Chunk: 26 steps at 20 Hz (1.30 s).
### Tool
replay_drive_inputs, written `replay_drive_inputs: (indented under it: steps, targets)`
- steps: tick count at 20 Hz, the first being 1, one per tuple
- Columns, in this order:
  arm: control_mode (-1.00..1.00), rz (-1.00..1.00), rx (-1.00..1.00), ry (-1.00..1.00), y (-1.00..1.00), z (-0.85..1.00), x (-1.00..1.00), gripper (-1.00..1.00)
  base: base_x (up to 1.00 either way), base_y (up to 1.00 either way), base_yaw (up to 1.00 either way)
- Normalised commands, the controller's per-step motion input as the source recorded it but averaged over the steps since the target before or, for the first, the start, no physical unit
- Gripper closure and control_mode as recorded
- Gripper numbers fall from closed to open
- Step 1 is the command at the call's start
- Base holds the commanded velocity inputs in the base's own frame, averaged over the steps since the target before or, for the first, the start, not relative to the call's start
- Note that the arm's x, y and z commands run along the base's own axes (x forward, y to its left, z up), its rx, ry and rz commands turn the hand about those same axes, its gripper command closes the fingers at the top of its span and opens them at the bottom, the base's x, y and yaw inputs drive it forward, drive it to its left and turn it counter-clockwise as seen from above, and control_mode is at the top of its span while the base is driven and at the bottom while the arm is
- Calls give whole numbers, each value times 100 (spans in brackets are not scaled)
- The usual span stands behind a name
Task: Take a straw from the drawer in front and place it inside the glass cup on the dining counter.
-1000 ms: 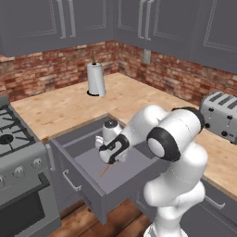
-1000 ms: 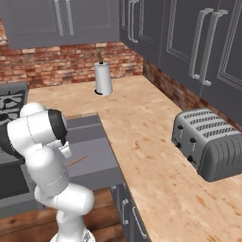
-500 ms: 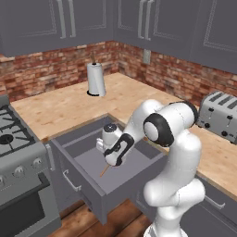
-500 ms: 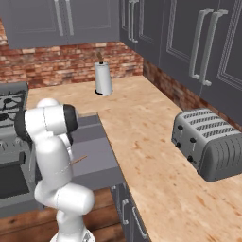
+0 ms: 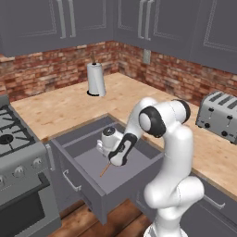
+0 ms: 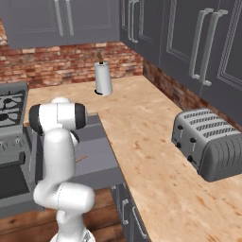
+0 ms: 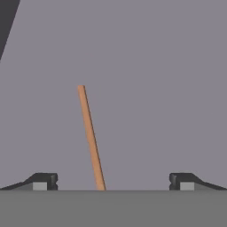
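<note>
— Looking down from the left base camera: arm bent low into the pulled-out drawer (image 5: 88,159), gripper (image 5: 115,159) just above its grey floor. Where's the straw (image 5: 104,170)?

— Lying flat on the drawer floor, one end under the hand, the other poking out toward the drawer front. Not lifted. Elsewhere: paper towel roll (image 5: 96,79) upright by the brick wall, toaster (image 5: 216,115) far right on the worktop, stove (image 5: 14,152) at left.

— And from the right base camera?

— Arm's shoulder and elbow blocking most of the drawer (image 6: 101,160). Short orange tip of the straw (image 6: 81,159) peeking out beside the arm, on the grey floor. Toaster (image 6: 208,142) large at right, paper towel roll (image 6: 103,78) at the back, stove (image 6: 10,108) at left. Gripper itself hidden behind the arm.

— Hand camera?

— Jaws spread wide, fingertips (image 7: 44,181) at either bottom corner, gripper (image 7: 113,181) holding nothing. Straw (image 7: 91,137) running up the grey floor between them, slightly tilted, nearer the left tip, touching neither. Dark drawer wall cutting the top-left corner.
</note>
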Motion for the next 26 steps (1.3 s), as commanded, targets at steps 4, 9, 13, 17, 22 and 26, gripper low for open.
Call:
replay_drive_inputs:
  steps: [4,9,13,17,22,26]
  targets:
    - [-100,-5,0,0,-1,-30,32,-100,0,0,0]
    - [-100,-6,0,0,-8,-23,30,-100,0,0,0]
    - [-100,-5,0,0,-13,-21,31,-100,0,0,0]
    - [-100,-4,0,0,-7,-22,30,-100,0,0,0]
    - [-100,-3,0,0,-1,-16,20,-100,0,0,0]
    - [-100,-2,0,0,-8,-22,10,-100,0,0,0]
